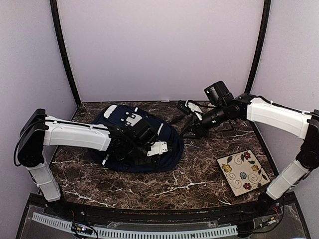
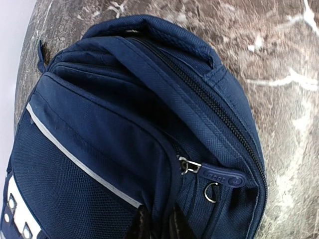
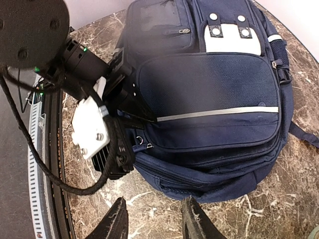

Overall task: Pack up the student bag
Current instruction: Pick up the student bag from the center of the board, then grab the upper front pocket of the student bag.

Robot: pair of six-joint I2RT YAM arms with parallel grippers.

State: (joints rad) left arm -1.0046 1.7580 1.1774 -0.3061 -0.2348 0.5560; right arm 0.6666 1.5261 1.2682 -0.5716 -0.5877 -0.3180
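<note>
The student bag (image 1: 130, 130), navy with a white slotted patch (image 3: 232, 39) and a thin pale stripe (image 3: 219, 113), lies flat at the table's centre left. My left gripper (image 1: 149, 145) reaches over it. In the left wrist view its dark fingertips (image 2: 142, 225) stand close together at the bottom edge, pinching a ridge of the bag's (image 2: 124, 149) front pocket seam just below a blue zip pull (image 2: 219, 175). My right gripper (image 3: 155, 224) hovers open over bare marble beside the bag's (image 3: 209, 129) top end, with nothing between its fingers. In the top view that right gripper (image 1: 189, 130) sits at the bag's right side.
A cream square tile with painted flowers (image 1: 242, 172) lies at the front right of the marble table (image 1: 164, 189). Loose black bag straps (image 1: 175, 119) trail toward the back. Enclosure walls close in on the back and both sides.
</note>
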